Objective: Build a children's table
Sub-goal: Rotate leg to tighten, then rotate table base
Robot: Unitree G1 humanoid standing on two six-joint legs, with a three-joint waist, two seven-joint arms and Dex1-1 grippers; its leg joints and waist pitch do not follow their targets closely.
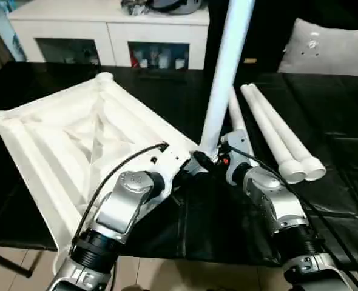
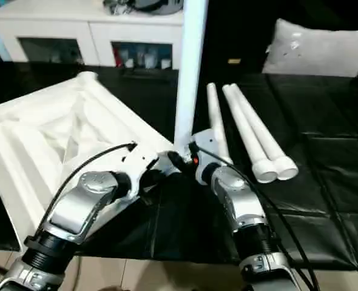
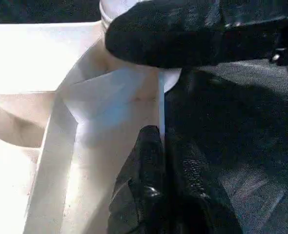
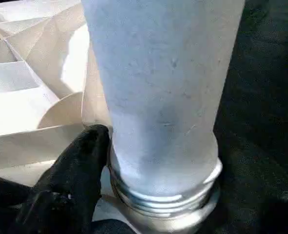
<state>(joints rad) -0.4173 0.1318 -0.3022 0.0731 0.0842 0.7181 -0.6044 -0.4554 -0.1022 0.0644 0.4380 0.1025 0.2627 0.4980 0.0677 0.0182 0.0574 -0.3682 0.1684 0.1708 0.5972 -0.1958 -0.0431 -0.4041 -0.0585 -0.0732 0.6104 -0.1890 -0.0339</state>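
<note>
Right wrist view puts you closest: the upright white tapered tube leg (image 4: 158,92), matt and faintly scuffed, ends in ringed threads sitting in a round corner socket (image 4: 173,222) of the white plastic rectangular table top (image 4: 22,97). One black finger (image 4: 73,175) of the right gripper (image 1: 218,159) rests against the base of that leg; its fingers are partly spread and opening.

At that same corner, the left gripper (image 3: 166,161) has its two black fingers pressed together, pinching the thin white edge of the top just beside the socket.

Beyond the upright leg, the top lies underside up on the black table surface (image 1: 227,224), showing you deep straight ribs and another round socket (image 1: 104,77) at its far corner.

To the right of the upright leg, three more long white tube legs (image 1: 276,136) lie side by side, smooth, with flared ends.

Farther back sit a grey-white cushion (image 1: 330,45) and a white cabinet (image 1: 106,30).
</note>
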